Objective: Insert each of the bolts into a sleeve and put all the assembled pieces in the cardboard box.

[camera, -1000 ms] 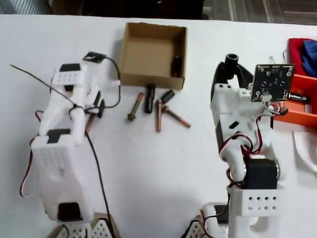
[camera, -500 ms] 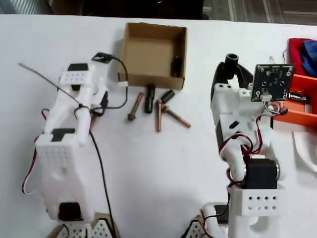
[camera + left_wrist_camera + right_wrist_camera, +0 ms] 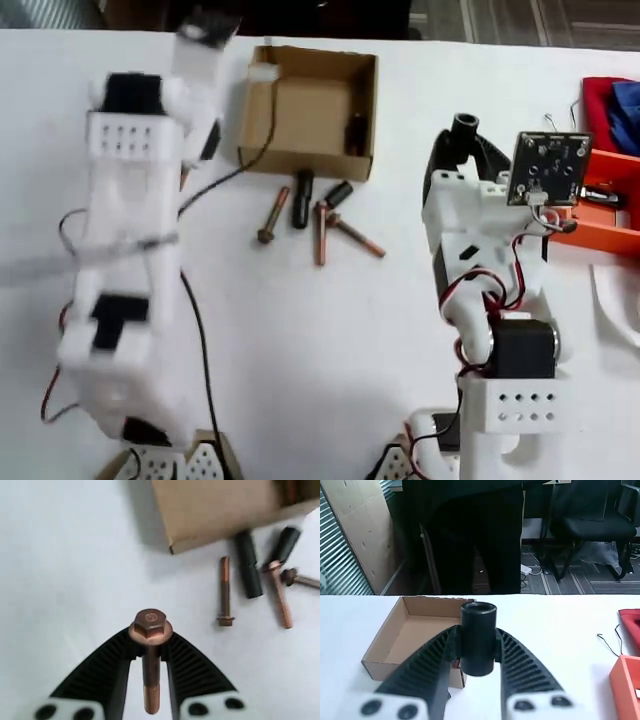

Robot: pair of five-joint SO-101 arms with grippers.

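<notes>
My left gripper (image 3: 150,647) is shut on a copper bolt (image 3: 150,628), held above the table short of the cardboard box (image 3: 215,510). In the high view the left arm (image 3: 130,250) is raised beside the box (image 3: 290,105). My right gripper (image 3: 477,640) is shut on an upright black sleeve (image 3: 478,622), to the right of the box in the high view (image 3: 465,127). Loose on the table in front of the box lie three bolts (image 3: 272,215) (image 3: 320,232) (image 3: 358,237) and two sleeves (image 3: 302,197) (image 3: 339,193). A dark piece (image 3: 355,130) rests in the box's right corner.
An orange tray (image 3: 605,215) and a red cloth (image 3: 610,100) sit at the right edge, with a white plate rim (image 3: 615,305) nearer the front. A black cable (image 3: 200,340) trails along the left arm.
The left arm has risen from the table and swung toward the box's left side with the bolt. The right arm has not moved.
</notes>
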